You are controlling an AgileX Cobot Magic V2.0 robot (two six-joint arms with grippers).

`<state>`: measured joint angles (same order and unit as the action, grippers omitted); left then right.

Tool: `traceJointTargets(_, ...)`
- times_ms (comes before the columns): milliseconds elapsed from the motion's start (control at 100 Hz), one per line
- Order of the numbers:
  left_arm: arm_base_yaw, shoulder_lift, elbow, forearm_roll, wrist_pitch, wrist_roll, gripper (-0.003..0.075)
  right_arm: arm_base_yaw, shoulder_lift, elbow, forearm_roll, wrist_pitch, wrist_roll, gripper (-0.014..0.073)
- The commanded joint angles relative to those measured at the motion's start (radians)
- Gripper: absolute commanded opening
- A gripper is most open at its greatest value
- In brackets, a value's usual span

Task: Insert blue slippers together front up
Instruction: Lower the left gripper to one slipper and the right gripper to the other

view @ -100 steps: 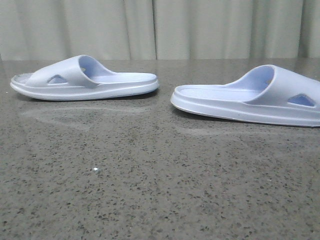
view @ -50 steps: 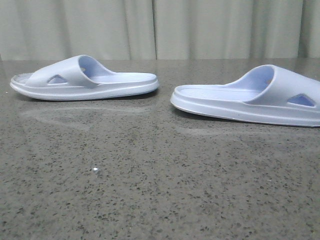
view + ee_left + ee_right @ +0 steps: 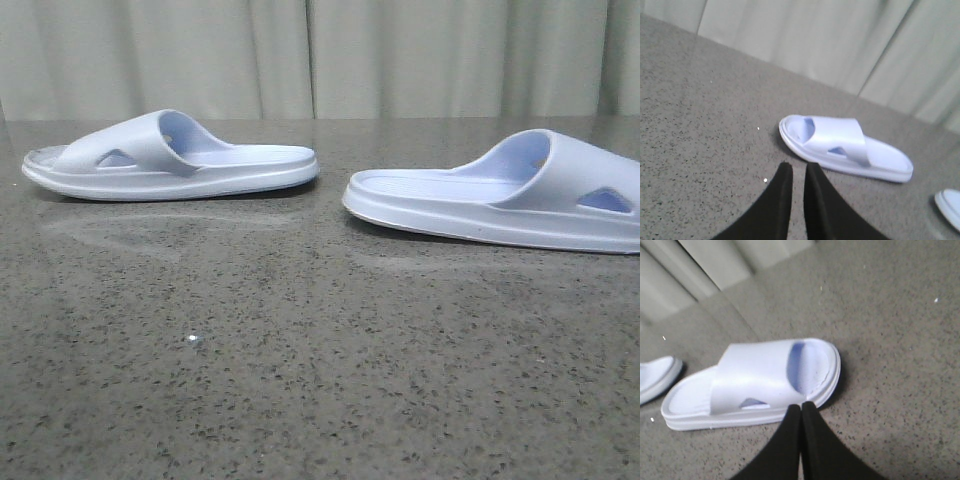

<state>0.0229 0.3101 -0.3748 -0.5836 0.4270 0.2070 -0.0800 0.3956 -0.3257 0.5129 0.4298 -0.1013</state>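
Observation:
Two pale lavender-blue slippers lie soles down, apart, heels facing each other, on the dark speckled table point(image 3: 300, 380). The left slipper point(image 3: 170, 158) is at the far left, the right slipper point(image 3: 500, 198) at the right. No gripper shows in the front view. In the left wrist view my left gripper point(image 3: 799, 167) is empty, its black fingers a narrow gap apart, just short of the left slipper point(image 3: 845, 145). In the right wrist view my right gripper point(image 3: 801, 406) is shut and empty, its tips at the sole edge of the right slipper point(image 3: 755, 380).
Grey curtains point(image 3: 320, 60) hang behind the table's far edge. A small white speck point(image 3: 192, 341) lies on the table in front of the left slipper. The other slipper's end shows in each wrist view point(image 3: 950, 205) point(image 3: 657, 377).

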Motion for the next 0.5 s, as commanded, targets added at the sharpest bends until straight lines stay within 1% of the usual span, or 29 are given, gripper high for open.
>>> traceJointTargets(0, 0.001, 0.140, -0.124, 0.006, 0.045, 0.076, 0.0015, 0.000, 0.127, -0.109, -0.026, 0.004, -0.038, -0.0078)
traceJointTargets(90, 0.001, 0.228, -0.177, 0.005, 0.055, 0.076, 0.0015, 0.000, 0.219, -0.159, -0.026, -0.009, -0.038, -0.0078)
traceJointTargets(240, 0.001, 0.318, -0.213, 0.007, 0.076, 0.084, 0.0015, 0.000, 0.293, -0.199, -0.026, 0.097, -0.038, -0.0078)
traceJointTargets(370, 0.001, 0.387, -0.261, 0.011, 0.117, 0.138, 0.0015, 0.000, 0.365, -0.264, -0.040, 0.162, -0.136, -0.0078)
traceJointTargets(490, 0.001, 0.474, -0.328, 0.011, 0.171, 0.158, 0.0016, 0.000, 0.447, -0.334, -0.055, 0.200, -0.152, -0.0078)
